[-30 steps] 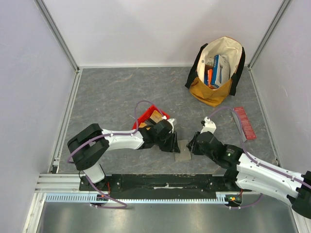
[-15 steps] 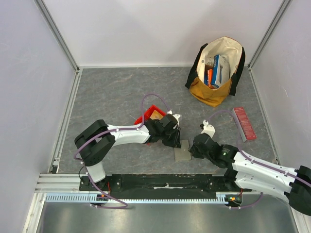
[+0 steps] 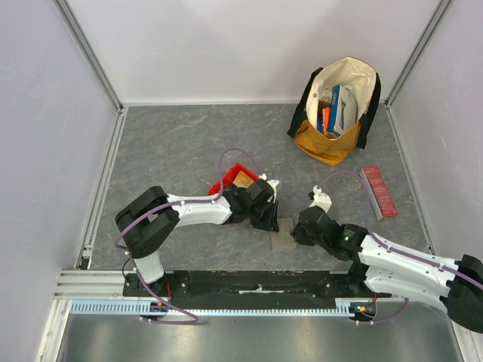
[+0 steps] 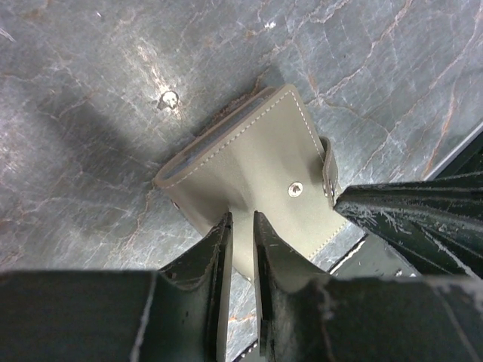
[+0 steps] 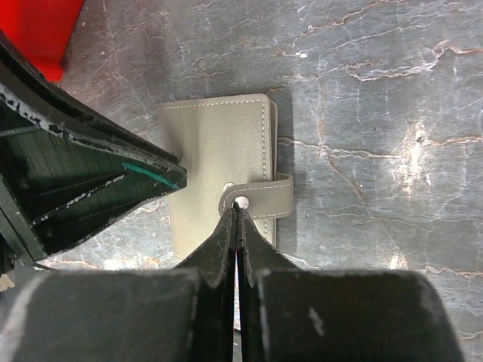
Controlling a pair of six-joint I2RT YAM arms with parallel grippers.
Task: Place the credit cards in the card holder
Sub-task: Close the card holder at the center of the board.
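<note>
Marbled grey table (image 3: 173, 143), card holder (image 5: 219, 162) unsnapped

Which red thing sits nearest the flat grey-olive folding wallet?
The red plastic bin, close behind it; the long red ribbed box lies far right.

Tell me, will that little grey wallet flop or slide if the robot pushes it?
The card holder lies flat and thin, so it probably slides on the smooth table rather than tipping. Its stitched cover looks soft, so it may bend a little. The unsnapped strap won't keep it shut.
</note>
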